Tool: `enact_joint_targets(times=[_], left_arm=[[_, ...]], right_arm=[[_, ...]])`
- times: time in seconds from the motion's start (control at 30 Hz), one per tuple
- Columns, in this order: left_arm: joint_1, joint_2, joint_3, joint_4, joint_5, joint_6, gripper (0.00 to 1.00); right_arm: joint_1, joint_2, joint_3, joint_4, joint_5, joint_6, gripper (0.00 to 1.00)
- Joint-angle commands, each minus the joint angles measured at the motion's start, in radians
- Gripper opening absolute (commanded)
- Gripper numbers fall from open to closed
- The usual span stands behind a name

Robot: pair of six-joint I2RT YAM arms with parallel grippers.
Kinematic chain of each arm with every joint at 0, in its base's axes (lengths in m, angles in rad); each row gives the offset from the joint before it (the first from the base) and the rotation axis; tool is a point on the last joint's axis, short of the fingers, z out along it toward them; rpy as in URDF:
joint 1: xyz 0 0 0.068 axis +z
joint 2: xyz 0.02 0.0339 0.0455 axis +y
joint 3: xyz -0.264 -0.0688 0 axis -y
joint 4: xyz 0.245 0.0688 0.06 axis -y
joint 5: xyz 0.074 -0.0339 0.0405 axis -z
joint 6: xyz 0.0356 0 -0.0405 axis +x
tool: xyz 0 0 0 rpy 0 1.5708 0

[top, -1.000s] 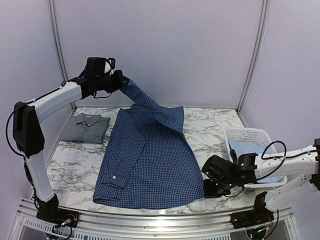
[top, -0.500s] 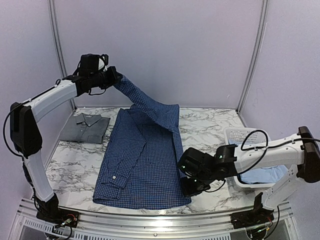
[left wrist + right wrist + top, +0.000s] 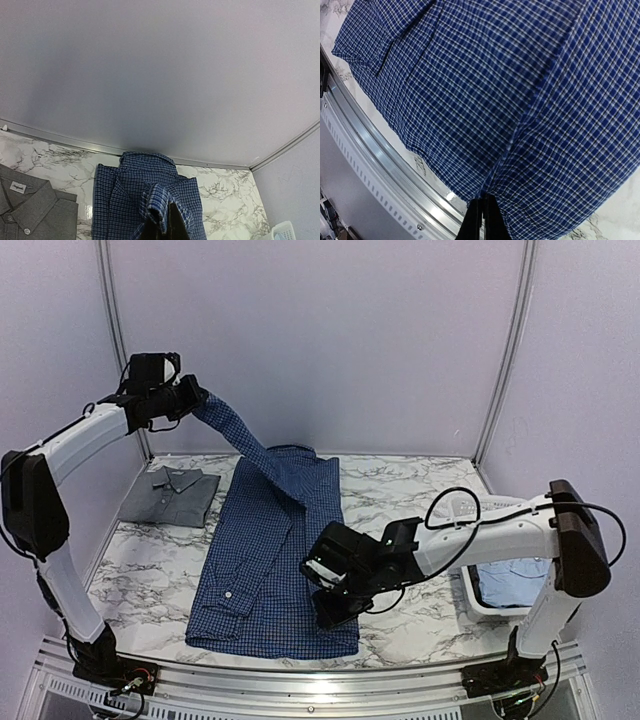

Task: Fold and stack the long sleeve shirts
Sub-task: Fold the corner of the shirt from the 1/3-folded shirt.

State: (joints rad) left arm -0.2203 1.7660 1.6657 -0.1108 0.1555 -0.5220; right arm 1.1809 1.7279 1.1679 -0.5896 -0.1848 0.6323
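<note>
Check shirt (image 3: pixel 262 560) lies flat mid-desk (image 3: pixel 415 490), long axis near–far, collar at far end. L pincer (image 3: pixel 198 400) is clenched on a strip of it, prob. the sleeve, high over the far-left corner; cloth runs taut diag. down to the shoulder. R pincer (image 3: pixel 332 612) is clenched on the near right hem, low, side edge doubled over the body. Fold line follows the long axis, so the pull should go leftward across it, both ends parallel. Grey shirt (image 3: pixel 170 495) sits folded far left. Light blue shirt (image 3: pixel 512 585) is in the basket (image 3: pixel 466 590), right.
</note>
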Motion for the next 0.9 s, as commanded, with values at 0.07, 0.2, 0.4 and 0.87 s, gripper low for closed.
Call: enact_joint_targets(times=[0.07, 0.2, 0.4, 0.87], left_arm=[[0.045, -0.032, -0.025, -0.022, -0.004, 0.039, 0.00], [0.064, -0.025, -0.022, -0.037, 0.002, 0.040, 0.00], [0.070, -0.021, -0.009, -0.046, 0.000, 0.051, 0.00], [0.076, -0.024, 0.073, -0.065, 0.000, 0.069, 0.01]], right_arm=[[0.011, 0.113, 0.119, 0.064, -0.109, -0.087, 0.00], [0.010, 0.172, 0.169, 0.067, -0.141, -0.108, 0.00], [0.010, 0.197, 0.211, 0.076, -0.168, -0.109, 0.00], [0.008, 0.216, 0.241, 0.080, -0.183, -0.118, 0.00]])
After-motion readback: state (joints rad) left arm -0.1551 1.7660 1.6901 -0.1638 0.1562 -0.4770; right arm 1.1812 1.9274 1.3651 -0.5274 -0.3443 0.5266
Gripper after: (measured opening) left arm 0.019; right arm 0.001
